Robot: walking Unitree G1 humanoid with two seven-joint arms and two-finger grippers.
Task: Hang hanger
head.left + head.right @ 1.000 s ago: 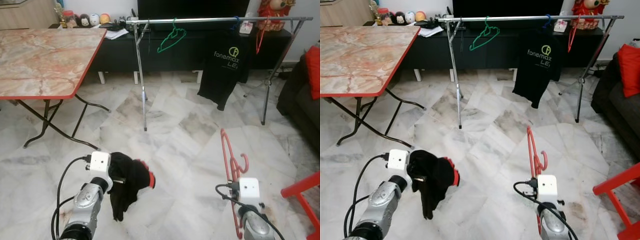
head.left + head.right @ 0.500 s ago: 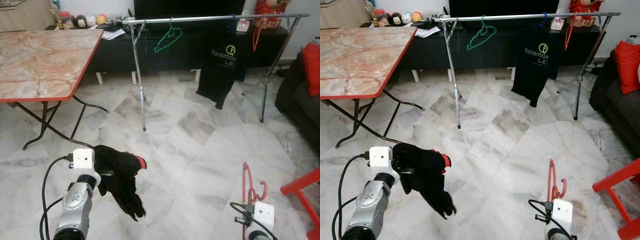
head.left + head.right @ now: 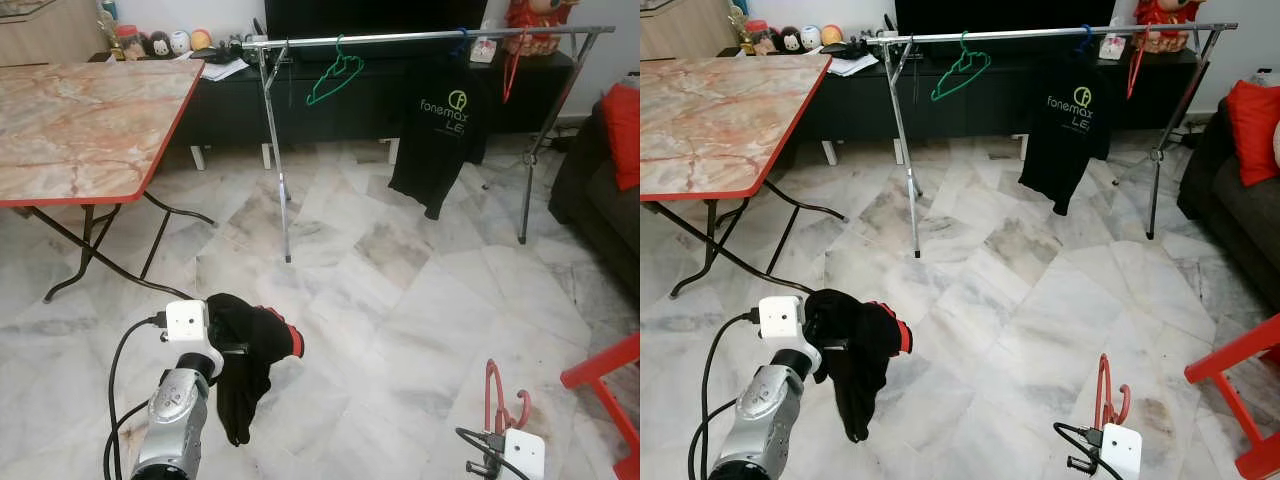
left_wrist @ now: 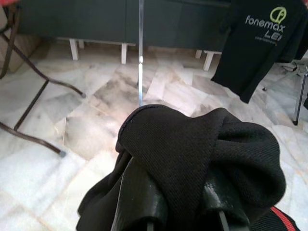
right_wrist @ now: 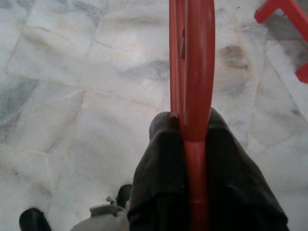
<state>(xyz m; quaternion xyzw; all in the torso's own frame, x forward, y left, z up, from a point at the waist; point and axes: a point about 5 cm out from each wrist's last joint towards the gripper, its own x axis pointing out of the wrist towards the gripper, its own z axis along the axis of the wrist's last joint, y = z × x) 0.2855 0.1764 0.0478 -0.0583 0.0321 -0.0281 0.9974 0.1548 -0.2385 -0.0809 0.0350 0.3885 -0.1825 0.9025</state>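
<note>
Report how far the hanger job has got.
Done: both items are picked up. In hand: the right end effector is shut on the red hanger, well above the floor; the left end effector holds a bunched black garment. Left: the garment isn't on the hanger, and nothing has reached the clothes rail across the room.

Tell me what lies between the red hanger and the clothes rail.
Bare marble floor in the left eye view: nothing stands between the red hanger, held in the right end effector, and the clothes rail ahead.
</note>
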